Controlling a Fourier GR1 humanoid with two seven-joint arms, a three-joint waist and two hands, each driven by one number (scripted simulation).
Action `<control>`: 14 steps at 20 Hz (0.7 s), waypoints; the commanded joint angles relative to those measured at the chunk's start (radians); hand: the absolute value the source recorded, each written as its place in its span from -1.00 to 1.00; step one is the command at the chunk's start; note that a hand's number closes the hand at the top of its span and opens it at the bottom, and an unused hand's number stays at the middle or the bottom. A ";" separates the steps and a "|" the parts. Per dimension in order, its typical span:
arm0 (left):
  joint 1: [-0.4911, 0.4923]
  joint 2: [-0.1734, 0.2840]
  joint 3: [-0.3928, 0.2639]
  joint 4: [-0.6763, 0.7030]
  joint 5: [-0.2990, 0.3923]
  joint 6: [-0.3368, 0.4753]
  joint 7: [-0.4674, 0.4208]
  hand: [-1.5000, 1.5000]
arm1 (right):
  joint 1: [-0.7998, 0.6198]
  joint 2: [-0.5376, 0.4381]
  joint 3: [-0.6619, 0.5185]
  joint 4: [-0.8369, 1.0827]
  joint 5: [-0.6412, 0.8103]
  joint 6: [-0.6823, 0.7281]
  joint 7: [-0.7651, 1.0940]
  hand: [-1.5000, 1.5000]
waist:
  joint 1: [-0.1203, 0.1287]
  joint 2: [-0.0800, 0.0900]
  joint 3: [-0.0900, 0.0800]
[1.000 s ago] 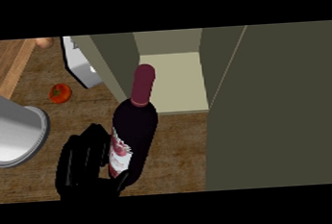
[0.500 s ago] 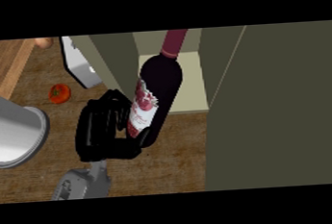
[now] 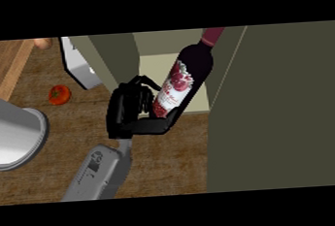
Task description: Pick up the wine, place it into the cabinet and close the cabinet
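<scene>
Step in hand: carrying the wine bottle into the cabinet; placing and closing not yet done. Bottle: tilted, neck toward the cabinet's opening, body above its pale floor. Left hand: fingers and thumb curled round the bottle's lower body. Cabinet door: open, at right. Next, likely: advance, stand bottle upright inside, release.

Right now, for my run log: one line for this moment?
hand: left, shut on wine bottle | bottle: tilted, at open cabinet | door: open
</scene>
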 commanded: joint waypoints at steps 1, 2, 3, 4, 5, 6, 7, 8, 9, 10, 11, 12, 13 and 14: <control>-0.047 -0.001 -0.107 0.012 0.005 0.127 0.024 1.00 | 0.025 -0.021 -0.035 -0.072 -0.046 0.005 0.041 -1.00 | -0.001 -0.002 0.000; -0.035 -0.001 -0.128 0.055 0.043 0.136 -0.044 1.00 | -0.038 -0.001 -0.033 0.034 -0.016 -0.013 -0.002 -1.00 | 0.002 0.000 0.000; -0.036 -0.001 -0.067 0.106 0.039 0.058 -0.058 1.00 | 0.039 -0.026 -0.073 -0.065 -0.096 0.013 0.041 -1.00 | -0.001 -0.001 0.000; -0.023 -0.001 -0.075 0.068 0.035 0.087 -0.038 1.00 | 0.010 0.014 0.027 -0.017 0.026 -0.006 0.007 -1.00 | 0.004 -0.001 0.000; -0.057 -0.001 -0.131 0.170 0.108 0.151 -0.144 1.00 | 0.092 -0.017 -0.046 -0.079 -0.072 0.038 -0.001 -1.00 | -0.009 0.000 0.000; -0.119 -0.001 -0.117 0.228 0.169 0.129 -0.145 1.00 | 0.009 -0.021 -0.050 0.015 -0.049 0.030 -0.016 -1.00 | -0.005 0.001 0.000; -0.116 -0.001 -0.136 0.205 0.160 0.163 -0.126 1.00 | 0.072 -0.001 -0.019 -0.044 -0.042 0.035 -0.016 -1.00 | -0.004 0.000 0.000; -0.044 -0.001 -0.164 0.233 0.190 0.144 -0.208 1.00 | 0.020 0.008 -0.019 0.043 0.004 0.023 -0.060 -1.00 | -0.003 0.001 0.000; -0.088 -0.001 -0.117 0.272 0.186 0.125 -0.211 1.00 | -0.073 -0.041 -0.072 -0.021 -0.086 -0.013 0.094 -1.00 | -0.001 0.001 0.000; -0.116 -0.001 -0.145 0.371 0.228 0.114 -0.281 1.00 | -0.023 -0.022 -0.065 0.011 -0.075 0.008 0.023 -1.00 | -0.008 0.003 0.000; -0.136 -0.001 -0.127 0.326 0.222 0.110 -0.215 1.00 | -0.037 -0.018 -0.051 0.085 -0.031 0.033 -0.046 -1.00 | -0.001 0.001 0.000; -0.090 -0.001 -0.085 0.284 0.152 0.103 -0.177 1.00 | 0.075 -0.027 -0.076 0.032 -0.066 0.083 -0.084 -1.00 | 0.001 -0.001 0.000; -0.098 -0.001 -0.119 0.326 0.182 0.110 -0.217 1.00 | -0.013 0.005 -0.003 -0.003 0.003 -0.006 0.018 -1.00 | 0.002 0.000 0.000; -0.087 -0.001 -0.130 0.322 0.203 0.114 -0.210 1.00 | 0.039 -0.015 -0.028 -0.112 -0.051 0.002 0.070 -1.00 | -0.002 -0.001 0.000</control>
